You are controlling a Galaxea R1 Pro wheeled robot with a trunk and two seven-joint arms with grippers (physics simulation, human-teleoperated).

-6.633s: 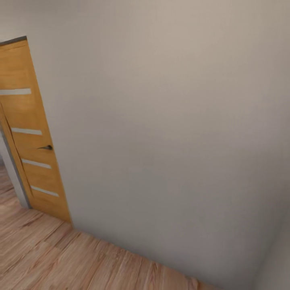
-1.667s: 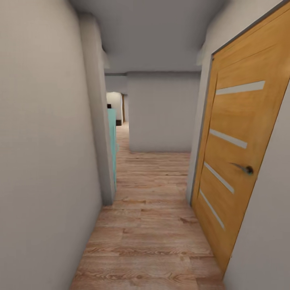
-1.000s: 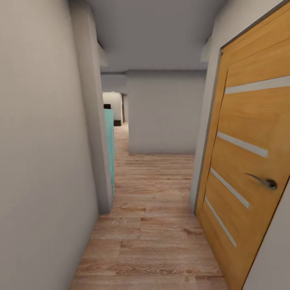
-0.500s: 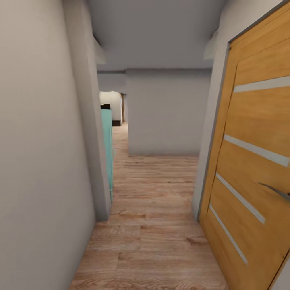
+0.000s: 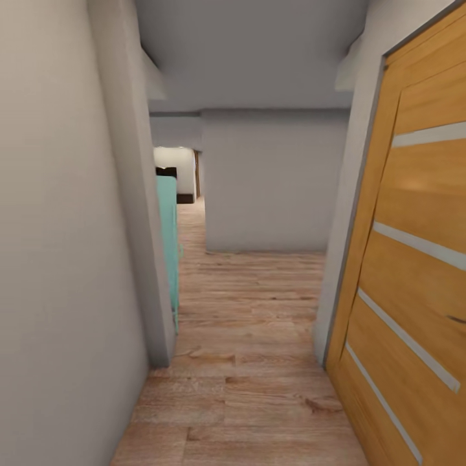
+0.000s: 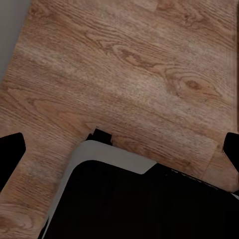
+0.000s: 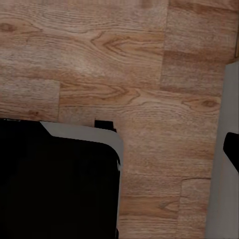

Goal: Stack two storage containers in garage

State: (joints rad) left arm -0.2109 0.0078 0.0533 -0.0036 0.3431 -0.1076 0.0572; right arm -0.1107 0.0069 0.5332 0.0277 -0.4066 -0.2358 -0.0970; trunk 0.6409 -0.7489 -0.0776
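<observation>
We are looking down a narrow hallway with a wood plank floor (image 5: 249, 323) running ahead of us between pale grey walls. On our right stands an orange wooden door (image 5: 414, 259) with pale horizontal strips set into it, and a small dark bit of its handle (image 5: 457, 319) peeks in at the picture's edge. On our left the near wall (image 5: 65, 259) ends at a corner, and just behind that corner we see a turquoise panel (image 5: 168, 246), upright, with something dark (image 5: 166, 172) above its top edge that we cannot identify. Straight ahead a grey wall (image 5: 268, 181) closes the hallway, and to its left the planks go on through a lit opening (image 5: 178, 171) into a farther room. We see none of the orange-red storage containers here, so we cannot say where they are. In the left wrist view we look down on the planks and on the robot's base (image 6: 139, 199), black with a pale grey rounded rim; the dark tips of the left gripper (image 6: 119, 149) sit at the two side edges of that picture, spread wide with nothing between them. In the right wrist view we again see planks, the base and a strip of pale wall (image 7: 226, 149); one dark fingertip (image 7: 232, 149) of the right gripper shows at the edge, and we cannot tell how far its jaws stand apart.
</observation>
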